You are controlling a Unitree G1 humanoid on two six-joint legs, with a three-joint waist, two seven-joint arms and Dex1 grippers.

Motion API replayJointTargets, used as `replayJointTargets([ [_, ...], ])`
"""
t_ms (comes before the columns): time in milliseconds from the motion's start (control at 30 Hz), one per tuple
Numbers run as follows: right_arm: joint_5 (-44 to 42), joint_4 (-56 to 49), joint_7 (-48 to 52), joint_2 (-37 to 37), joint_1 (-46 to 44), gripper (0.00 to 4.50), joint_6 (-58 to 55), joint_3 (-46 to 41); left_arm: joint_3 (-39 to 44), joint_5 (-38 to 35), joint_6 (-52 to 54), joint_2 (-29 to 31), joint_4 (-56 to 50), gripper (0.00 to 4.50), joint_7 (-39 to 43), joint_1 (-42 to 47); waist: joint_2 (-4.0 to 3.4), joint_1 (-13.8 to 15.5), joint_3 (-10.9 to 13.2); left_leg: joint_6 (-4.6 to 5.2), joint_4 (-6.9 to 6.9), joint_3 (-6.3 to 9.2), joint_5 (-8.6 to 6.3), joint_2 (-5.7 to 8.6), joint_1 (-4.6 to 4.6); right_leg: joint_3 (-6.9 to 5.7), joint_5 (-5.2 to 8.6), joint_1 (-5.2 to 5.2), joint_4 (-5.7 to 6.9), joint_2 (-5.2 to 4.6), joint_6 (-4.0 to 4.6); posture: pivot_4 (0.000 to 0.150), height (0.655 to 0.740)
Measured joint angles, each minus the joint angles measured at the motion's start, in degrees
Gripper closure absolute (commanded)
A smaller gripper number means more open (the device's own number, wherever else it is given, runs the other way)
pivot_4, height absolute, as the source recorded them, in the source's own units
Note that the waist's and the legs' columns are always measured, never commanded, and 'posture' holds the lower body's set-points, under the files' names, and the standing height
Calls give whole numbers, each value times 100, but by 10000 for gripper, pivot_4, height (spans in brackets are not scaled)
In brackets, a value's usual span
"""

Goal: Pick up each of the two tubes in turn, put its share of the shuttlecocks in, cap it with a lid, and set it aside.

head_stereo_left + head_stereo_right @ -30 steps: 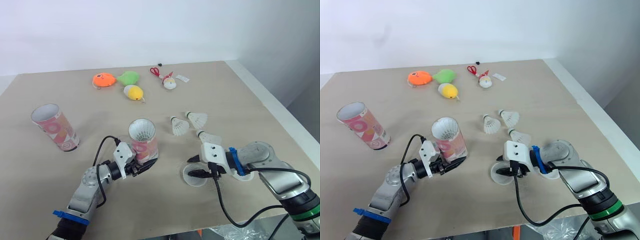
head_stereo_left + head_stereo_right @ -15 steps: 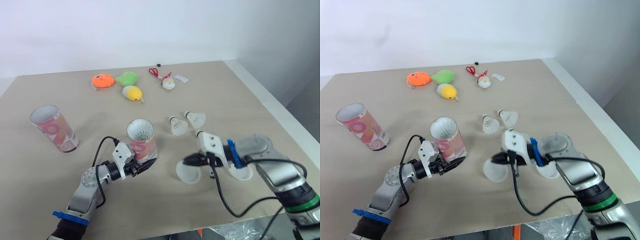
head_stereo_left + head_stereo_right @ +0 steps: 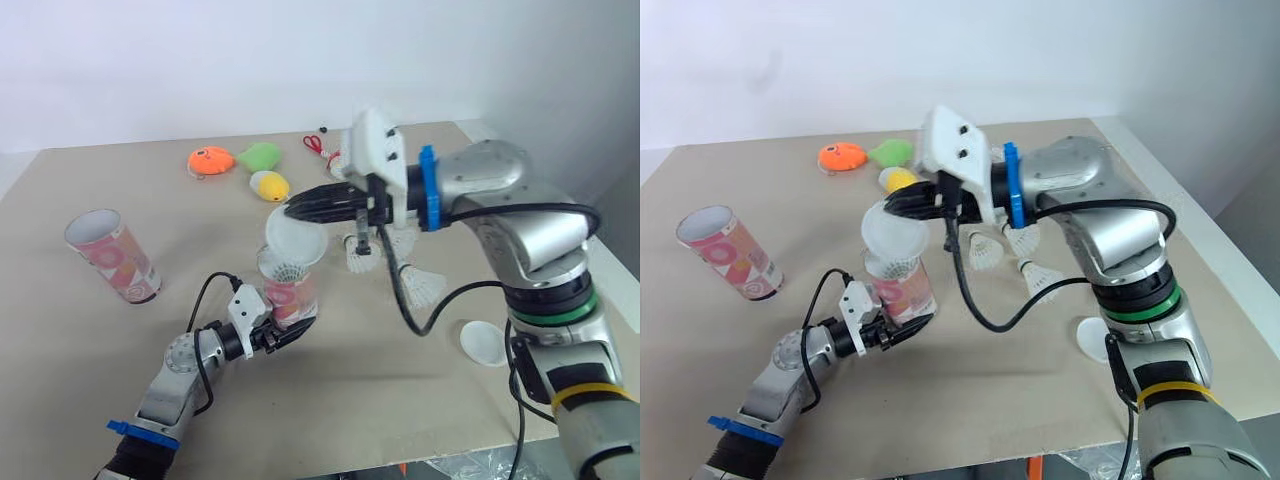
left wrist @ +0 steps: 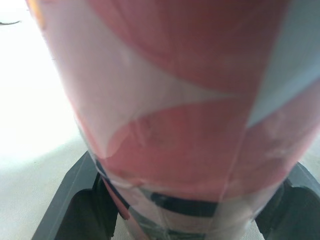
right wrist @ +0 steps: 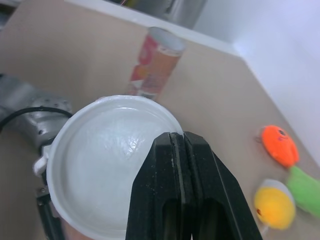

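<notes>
A second tube (image 3: pixel 110 256) stands at the counter's (image 3: pixel 80 350) left. The left end effector (image 3: pixel 290 326) is clamped on the base of the near tube (image 3: pixel 291 297), which stands upright with white feathers showing in its mouth. Just above that mouth the right end effector (image 3: pixel 296 210), fingers pinched together, holds a lid (image 3: pixel 296 240) by its rim, tilted. Loose shuttlecocks (image 3: pixel 421 286) lie right of the tube, and a spare lid (image 3: pixel 484 342) lies near the right edge.
</notes>
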State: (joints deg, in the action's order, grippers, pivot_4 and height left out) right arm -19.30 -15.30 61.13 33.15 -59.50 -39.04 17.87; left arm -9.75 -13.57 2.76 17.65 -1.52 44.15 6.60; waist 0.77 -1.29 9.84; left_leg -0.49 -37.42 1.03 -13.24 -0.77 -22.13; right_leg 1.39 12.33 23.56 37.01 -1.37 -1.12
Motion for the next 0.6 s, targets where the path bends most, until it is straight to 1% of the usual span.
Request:
replayJointTargets([
  [200, 470, 135, 6, -54, -41, 44499, 227, 449, 1, 4, 1, 10, -10, 15752, -58, -16, -4, -2, -2, 0, 1, 4, 0, -4, 2, -8, 1, 1, 1, 5, 4, 1500, 7400],
  [600, 959, 202, 75, -187, -163, 44499, 547, 731, -53, 12, 5, 43, -4, 15752, -113, 16, -5, -1, -2, 0, 1, 14, 0, -4, 1, -16, 3, 0, 0, 3, 6, 1500, 7400],
])
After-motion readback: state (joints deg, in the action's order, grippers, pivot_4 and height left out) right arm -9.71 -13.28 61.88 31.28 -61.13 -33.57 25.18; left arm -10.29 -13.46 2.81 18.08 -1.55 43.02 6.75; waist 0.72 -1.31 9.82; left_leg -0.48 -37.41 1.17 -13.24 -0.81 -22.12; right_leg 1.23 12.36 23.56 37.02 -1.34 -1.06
